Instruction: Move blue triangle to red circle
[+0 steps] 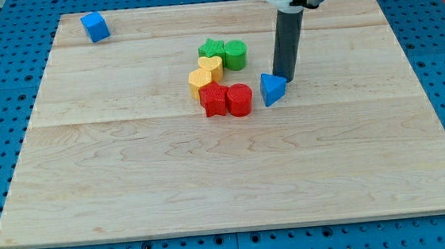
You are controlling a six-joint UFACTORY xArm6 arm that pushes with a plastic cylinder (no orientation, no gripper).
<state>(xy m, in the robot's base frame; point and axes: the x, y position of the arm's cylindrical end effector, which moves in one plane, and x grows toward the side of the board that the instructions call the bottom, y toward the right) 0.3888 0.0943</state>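
Observation:
The blue triangle [272, 89] lies on the wooden board, just right of the red circle [239, 99], with a small gap between them. My tip [286, 78] stands at the blue triangle's upper right corner, touching or nearly touching it. The dark rod rises from there to the view's top.
A red star-shaped block [214, 100] touches the red circle's left side. Two yellow blocks [205, 74] sit above it, and two green blocks [224, 53] above those. A blue cube [95, 26] lies at the board's upper left. The wooden board [131, 179] sits on a blue pegboard.

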